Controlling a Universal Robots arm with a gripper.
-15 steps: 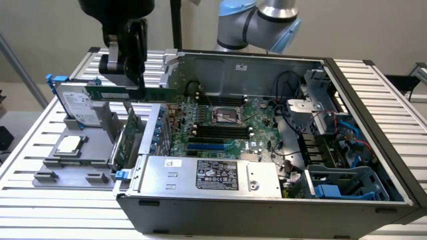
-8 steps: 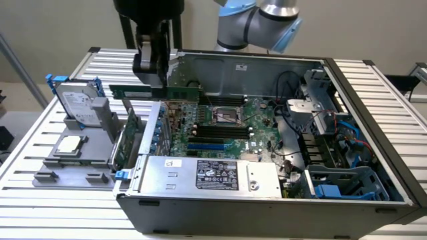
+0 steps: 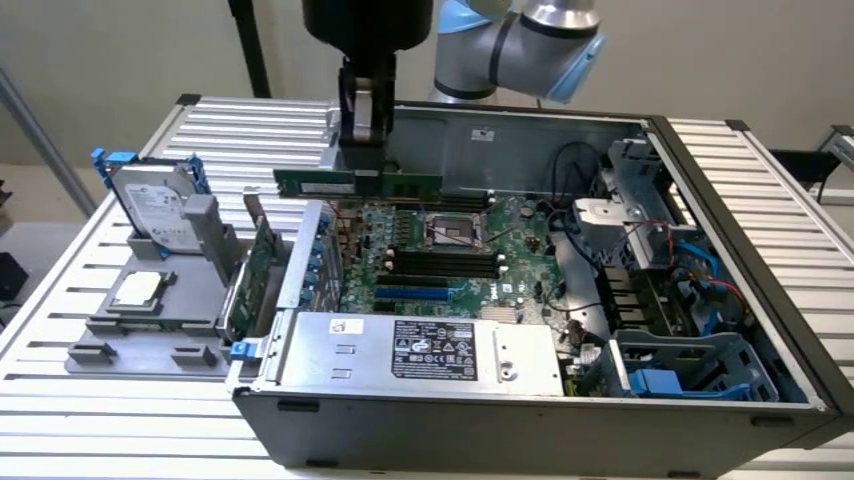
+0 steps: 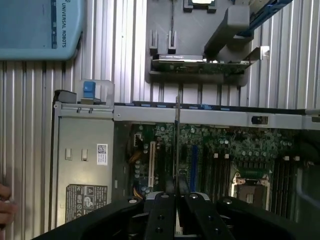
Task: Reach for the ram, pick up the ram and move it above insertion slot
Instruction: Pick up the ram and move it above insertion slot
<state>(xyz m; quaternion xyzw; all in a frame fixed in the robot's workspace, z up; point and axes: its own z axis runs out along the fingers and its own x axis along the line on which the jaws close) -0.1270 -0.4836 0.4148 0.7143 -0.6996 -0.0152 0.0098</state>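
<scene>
Above the open computer case (image 3: 747, 330), which sits on a ribbed metal table (image 3: 120, 420), the gripper (image 3: 367, 160) hangs from the arm (image 3: 521, 40). It is clenched on the ram (image 3: 358, 183) and holds it near the middle of its top edge. The ram is in the air over the motherboard (image 3: 441, 250), close to the case's back wall. Its long axis runs level, from 9 o'clock to 3 o'clock in the exterior view, with the flat side to that camera. From the wrist, the ram (image 4: 177, 135) shows edge-on as a thin line between the fingers (image 4: 162, 212). At 9 o'clock from the case, a grey holder (image 3: 140, 335) carries a hard drive (image 3: 154, 205).
</scene>
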